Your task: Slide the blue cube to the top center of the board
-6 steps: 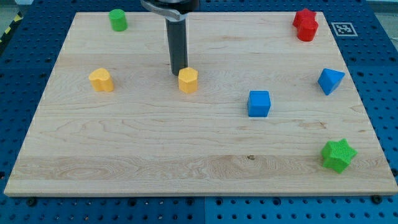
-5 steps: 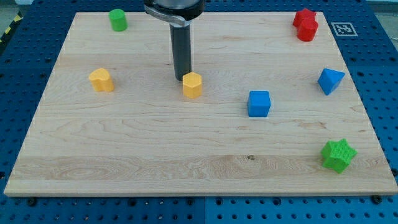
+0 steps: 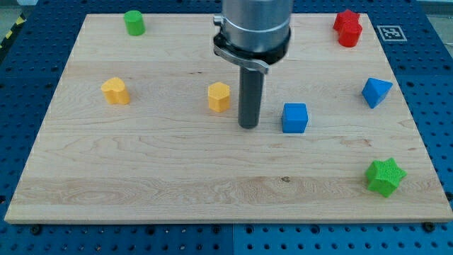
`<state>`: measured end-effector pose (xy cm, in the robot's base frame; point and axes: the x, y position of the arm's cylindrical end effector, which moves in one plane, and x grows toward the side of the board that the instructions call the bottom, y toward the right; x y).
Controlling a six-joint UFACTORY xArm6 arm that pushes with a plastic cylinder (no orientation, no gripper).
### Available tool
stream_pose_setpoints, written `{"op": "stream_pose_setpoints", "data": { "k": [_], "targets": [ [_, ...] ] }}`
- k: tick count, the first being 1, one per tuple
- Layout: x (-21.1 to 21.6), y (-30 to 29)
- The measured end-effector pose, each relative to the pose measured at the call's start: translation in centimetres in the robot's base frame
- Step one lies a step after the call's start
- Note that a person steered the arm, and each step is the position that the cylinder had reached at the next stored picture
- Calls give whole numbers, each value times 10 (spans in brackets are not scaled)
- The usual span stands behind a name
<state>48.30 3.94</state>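
The blue cube [image 3: 294,117] sits right of the board's middle. My tip [image 3: 248,126] rests on the board just to the cube's left, a small gap apart, at about the cube's lower edge. A yellow hexagonal block [image 3: 219,96] stands up and to the left of the tip, not touching it. The rod rises from the tip to the arm's grey body at the view's top centre.
A yellow block [image 3: 115,91] at the left, a green cylinder [image 3: 134,22] at the top left, a red star-shaped block [image 3: 347,27] at the top right, a blue triangular block [image 3: 376,92] at the right edge, a green star [image 3: 386,176] at the bottom right.
My tip has moved right and down, from just behind the yellow hexagonal block to beside the blue cube's left. The yellow hexagonal block shifted slightly right and down between the earlier frames.
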Motion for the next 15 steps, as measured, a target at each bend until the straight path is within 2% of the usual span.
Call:
{"op": "stream_pose_setpoints", "data": {
  "k": [2, 3, 7, 11, 12, 15],
  "targets": [
    [28, 58],
    [27, 58],
    [-64, 68],
    [-65, 110],
    [-76, 103],
    [-146, 99]
  ]
}}
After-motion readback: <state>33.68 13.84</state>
